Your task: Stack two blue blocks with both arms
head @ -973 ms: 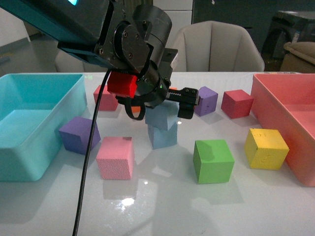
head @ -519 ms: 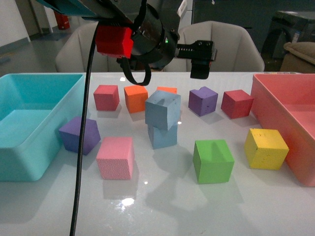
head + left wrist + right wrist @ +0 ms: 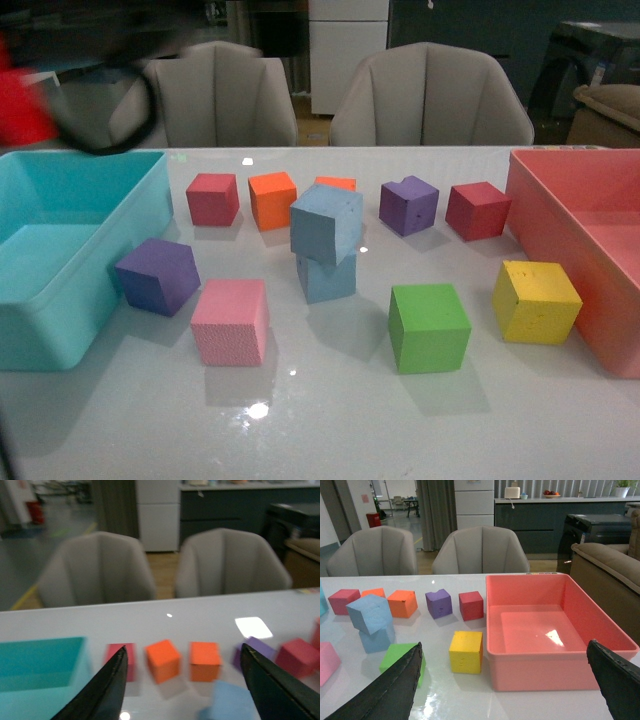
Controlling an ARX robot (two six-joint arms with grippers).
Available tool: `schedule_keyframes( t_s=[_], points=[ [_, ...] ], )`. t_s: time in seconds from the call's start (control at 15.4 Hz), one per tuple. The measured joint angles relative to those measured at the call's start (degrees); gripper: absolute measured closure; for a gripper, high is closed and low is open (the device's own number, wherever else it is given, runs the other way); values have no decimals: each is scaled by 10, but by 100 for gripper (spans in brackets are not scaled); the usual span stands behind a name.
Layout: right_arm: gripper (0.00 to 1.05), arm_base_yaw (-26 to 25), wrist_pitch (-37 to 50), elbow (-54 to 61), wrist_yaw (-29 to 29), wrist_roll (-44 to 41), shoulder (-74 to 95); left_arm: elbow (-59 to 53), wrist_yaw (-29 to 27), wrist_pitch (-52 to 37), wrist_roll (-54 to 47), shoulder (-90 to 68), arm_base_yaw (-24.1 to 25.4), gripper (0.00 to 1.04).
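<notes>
Both grippers gape; two blue blocks (image 3: 327, 236) stacked.

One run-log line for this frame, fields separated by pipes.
stack: upper blue block on lower blue block, skewed | left gripper: open, empty | right gripper: open, empty | contact: none

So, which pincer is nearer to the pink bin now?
Right. The right pincer hangs wide open just in front of the pink bin; the left pincer, also open, is over the far side, near the turquoise bin.

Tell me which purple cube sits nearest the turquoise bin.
The purple cube beside the turquoise bin, left of the pink cube; the other purple cube sits in the back row.
</notes>
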State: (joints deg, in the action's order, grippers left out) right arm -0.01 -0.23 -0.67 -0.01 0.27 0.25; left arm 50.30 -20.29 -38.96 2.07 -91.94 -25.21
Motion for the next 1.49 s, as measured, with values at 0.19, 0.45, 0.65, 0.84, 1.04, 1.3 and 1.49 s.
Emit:
schedule_keyframes(
  t_s=[0.19,0.45,0.65,0.84,1.04,1.3,1.49],
  points=[
    [6,0,0,0,0,0,0,-195,29,-101,-10,148,93,72],
    [6,0,0,0,0,0,0,-338,94,-109,-12,256,150,103],
    [6,0,0,0,0,0,0,-398,127,-90,-12,325,176,103],
    [6,0,0,0,0,0,0,-437,148,-54,-12,404,200,103],
    [6,0,0,0,0,0,0,-467,195,-11,-12,480,256,103],
    [6,0,0,0,0,0,0,-497,203,45,-13,569,252,103],
    [6,0,0,0,0,0,0,-497,203,124,-13,648,252,103]
  ],
)
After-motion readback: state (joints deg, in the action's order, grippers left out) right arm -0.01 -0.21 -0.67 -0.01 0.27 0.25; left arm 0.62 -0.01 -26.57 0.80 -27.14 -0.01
